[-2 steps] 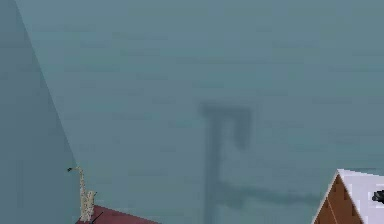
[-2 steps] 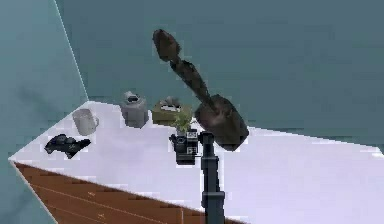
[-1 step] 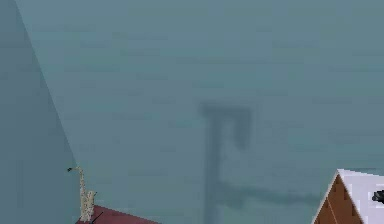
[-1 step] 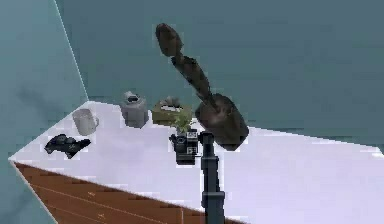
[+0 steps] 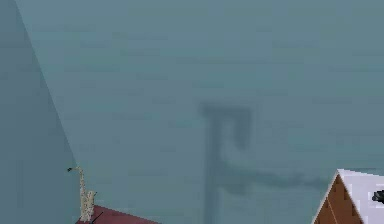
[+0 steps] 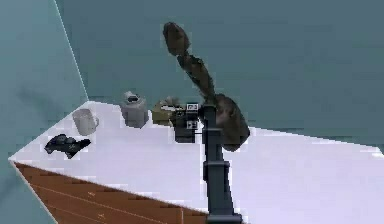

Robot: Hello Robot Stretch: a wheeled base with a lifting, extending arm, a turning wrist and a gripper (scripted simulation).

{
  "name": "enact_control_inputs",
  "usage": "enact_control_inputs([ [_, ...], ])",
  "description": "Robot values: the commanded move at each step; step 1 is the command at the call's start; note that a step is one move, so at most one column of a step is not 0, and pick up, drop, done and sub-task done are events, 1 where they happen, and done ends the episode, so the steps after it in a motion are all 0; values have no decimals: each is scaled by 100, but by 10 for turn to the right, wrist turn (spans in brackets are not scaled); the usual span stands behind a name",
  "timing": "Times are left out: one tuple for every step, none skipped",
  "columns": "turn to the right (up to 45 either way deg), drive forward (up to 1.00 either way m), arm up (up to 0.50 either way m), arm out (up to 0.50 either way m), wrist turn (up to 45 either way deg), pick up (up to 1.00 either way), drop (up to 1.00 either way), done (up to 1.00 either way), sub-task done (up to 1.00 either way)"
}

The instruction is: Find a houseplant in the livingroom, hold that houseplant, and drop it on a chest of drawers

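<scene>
Over the white-topped brown wooden chest of drawers point(image 6: 120, 160) the tall brown-leaved houseplant point(image 6: 229, 121) is at the dark gripper point(image 6: 180, 125), held or not I cannot tell; it looks light and bendy, so grab low

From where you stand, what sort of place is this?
Probably a corner of a furnished room in a house: teal walls meet here, and a white-topped wooden chest of drawers stands against them, with a grey container on top.

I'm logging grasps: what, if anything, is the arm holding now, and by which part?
Cannot tell. The gripper is seen next to the dark-leaved houseplant, the white chest top behind both; no hold or its place can be made out.
</scene>
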Motion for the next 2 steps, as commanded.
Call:
enact_control_inputs([
  [0,0,0,-8,0,0,0,0,0],
  [0,0,0,0,0,0,0,100,0],
])
